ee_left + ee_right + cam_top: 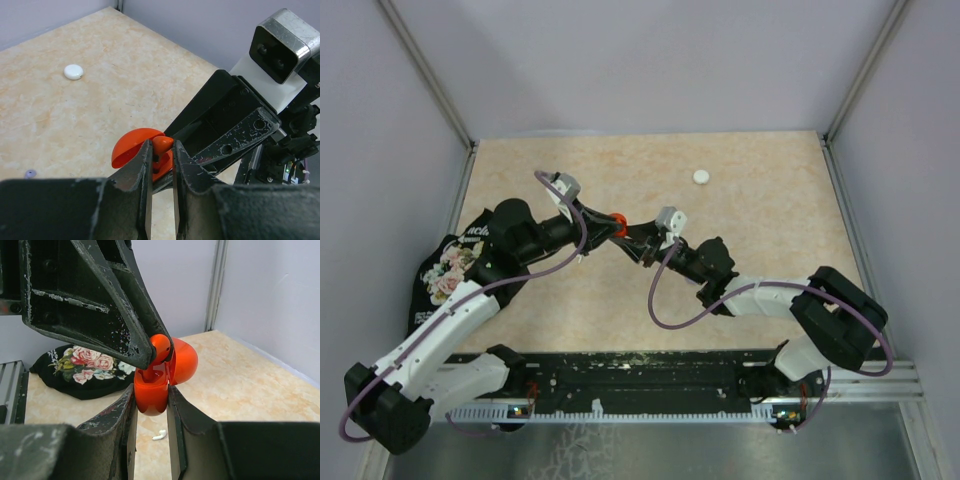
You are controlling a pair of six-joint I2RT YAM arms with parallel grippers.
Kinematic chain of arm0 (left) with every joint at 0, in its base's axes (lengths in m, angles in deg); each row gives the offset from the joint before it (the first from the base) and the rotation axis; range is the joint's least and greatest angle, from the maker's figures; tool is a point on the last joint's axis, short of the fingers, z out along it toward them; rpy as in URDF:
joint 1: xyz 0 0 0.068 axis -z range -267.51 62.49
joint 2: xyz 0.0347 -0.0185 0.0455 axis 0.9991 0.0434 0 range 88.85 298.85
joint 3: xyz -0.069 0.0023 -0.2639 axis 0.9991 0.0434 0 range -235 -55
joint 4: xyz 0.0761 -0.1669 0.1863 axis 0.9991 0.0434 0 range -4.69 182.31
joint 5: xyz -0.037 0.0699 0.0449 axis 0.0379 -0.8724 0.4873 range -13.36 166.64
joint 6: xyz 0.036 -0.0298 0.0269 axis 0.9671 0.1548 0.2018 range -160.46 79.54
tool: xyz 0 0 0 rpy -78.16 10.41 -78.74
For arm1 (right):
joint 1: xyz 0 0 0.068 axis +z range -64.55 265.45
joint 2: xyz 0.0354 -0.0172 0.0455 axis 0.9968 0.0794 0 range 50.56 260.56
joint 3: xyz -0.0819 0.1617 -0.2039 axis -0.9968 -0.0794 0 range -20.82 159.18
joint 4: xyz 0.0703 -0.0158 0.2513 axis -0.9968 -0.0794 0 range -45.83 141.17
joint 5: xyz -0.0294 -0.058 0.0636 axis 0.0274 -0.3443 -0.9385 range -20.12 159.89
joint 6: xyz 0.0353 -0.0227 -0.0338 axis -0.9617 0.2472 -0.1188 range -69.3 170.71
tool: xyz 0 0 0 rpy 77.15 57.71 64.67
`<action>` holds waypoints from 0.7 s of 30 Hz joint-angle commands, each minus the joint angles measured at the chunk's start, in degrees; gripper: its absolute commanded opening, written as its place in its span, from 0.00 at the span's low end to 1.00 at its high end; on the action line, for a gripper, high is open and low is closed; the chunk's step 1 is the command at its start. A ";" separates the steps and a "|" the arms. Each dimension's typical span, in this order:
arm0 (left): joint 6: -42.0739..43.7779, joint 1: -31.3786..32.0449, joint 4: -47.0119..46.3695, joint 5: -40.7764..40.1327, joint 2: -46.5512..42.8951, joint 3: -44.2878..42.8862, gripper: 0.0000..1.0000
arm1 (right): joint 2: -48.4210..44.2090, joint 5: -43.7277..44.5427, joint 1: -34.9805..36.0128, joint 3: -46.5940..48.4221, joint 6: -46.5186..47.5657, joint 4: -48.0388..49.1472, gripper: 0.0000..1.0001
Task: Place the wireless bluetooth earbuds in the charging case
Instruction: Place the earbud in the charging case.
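L gripper (162, 156): fingers closed on the red earbud (162, 143), pinched right at the tips, rounded head showing between them. R gripper (150, 399): fingers closed on the base of the red case (150, 389), one pad on each side, case upright. The lid (184, 360) is open, swung back on the side away from the L fingers. The earbud sits directly above the open base, lower end reaching down into the mouth; whether it's fully seated can't be told from the right wrist view.

Both grippers meet tip to tip above the table (770, 250), approx mid-table, a bit toward its left edge, the L arm coming in from the left and the R arm from the right. Case and earbud are held off the surface.

On the table: a white earbud (159, 435) lies loose below the R fingers, and a lilac earbud (30, 173) lies apart from the L gripper, small and only partly seen. A white disc case (701, 177) sits near the far edge, right of centre, well apart from both grippers. A black floral bag (448, 268) lies at the left edge, beside the L arm.
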 commanded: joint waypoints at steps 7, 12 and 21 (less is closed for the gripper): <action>3.90 0.49 4.49 2.20 -0.23 -1.38 0.14 | -0.87 -0.31 0.30 2.03 -0.62 7.78 0.00; 5.23 0.49 6.18 3.60 0.13 -1.80 0.14 | -1.01 -0.87 0.34 2.40 -0.34 7.42 0.00; 4.70 0.49 6.45 3.41 -0.20 -2.81 0.35 | -1.15 -1.35 0.32 2.14 -0.05 7.29 0.00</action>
